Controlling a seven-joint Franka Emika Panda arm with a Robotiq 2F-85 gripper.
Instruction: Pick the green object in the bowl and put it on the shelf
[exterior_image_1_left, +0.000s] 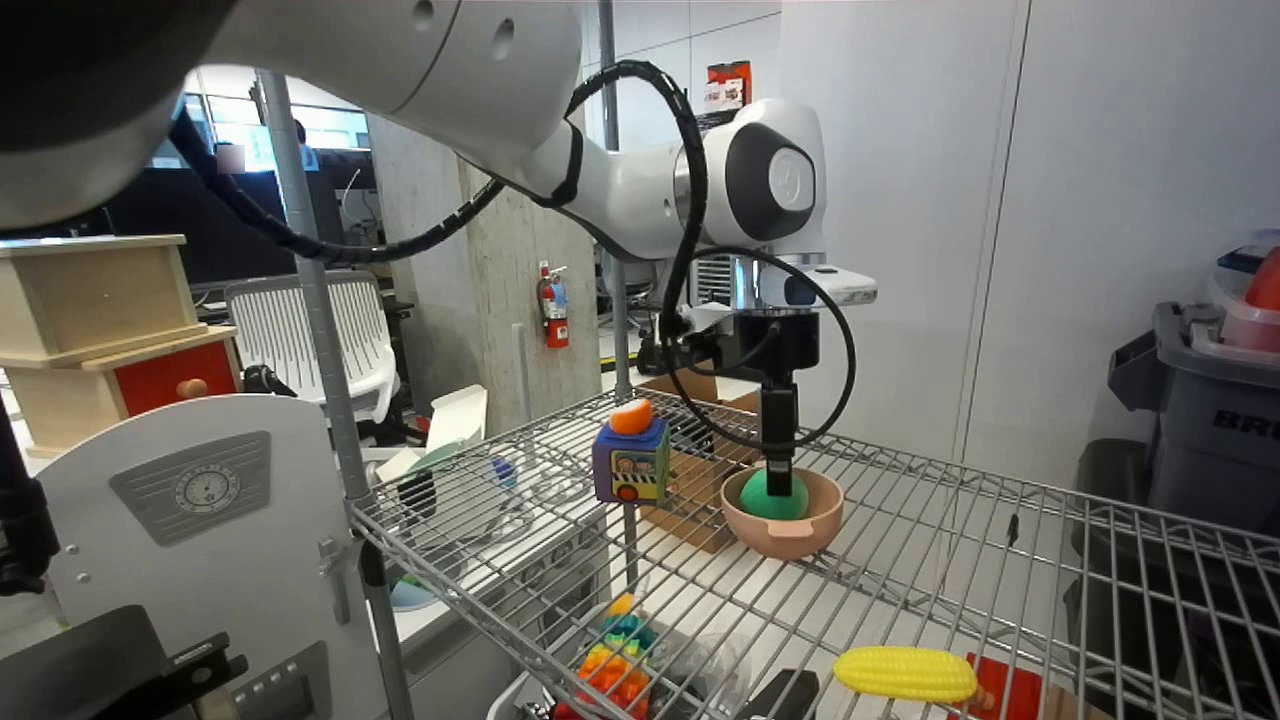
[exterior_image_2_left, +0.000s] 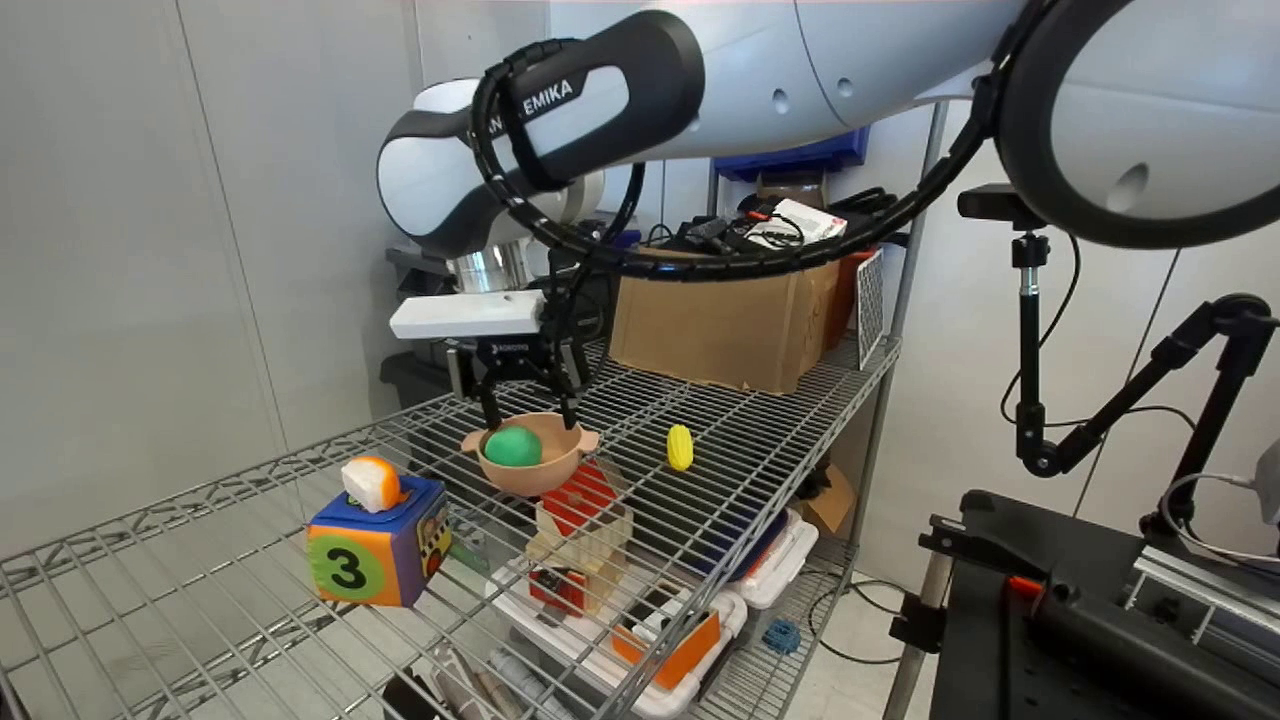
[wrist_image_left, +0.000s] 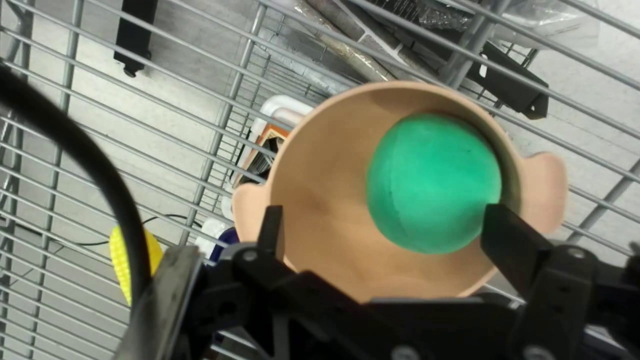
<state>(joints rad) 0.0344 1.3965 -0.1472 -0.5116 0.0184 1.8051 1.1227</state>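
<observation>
The green ball sits inside the bowl, not in the middle but close to the wall by one handle. My gripper is at the bowl with its two fingers spread wide, and it has hold of nothing. In the wrist view one finger looks right beside the ball; I can't tell if they touch. The other finger seems to be at the bowl's rim on the other side, with a gap to the ball. I can't see how deep the tips go.

That uneven start worries me. If I squeeze from here, the near finger may push the ball across the bowl, or the other may catch the rim and drag the bowl along. If I grab too high, the round ball could pop out.

The bowl stands on the wire shelf, so I guess the ball should go down near the bowl. Letting go too high could make it roll. The yellow corn lies apart from the bowl, and the number block is on roughly the opposite side; a rolling ball could bump either one.
</observation>
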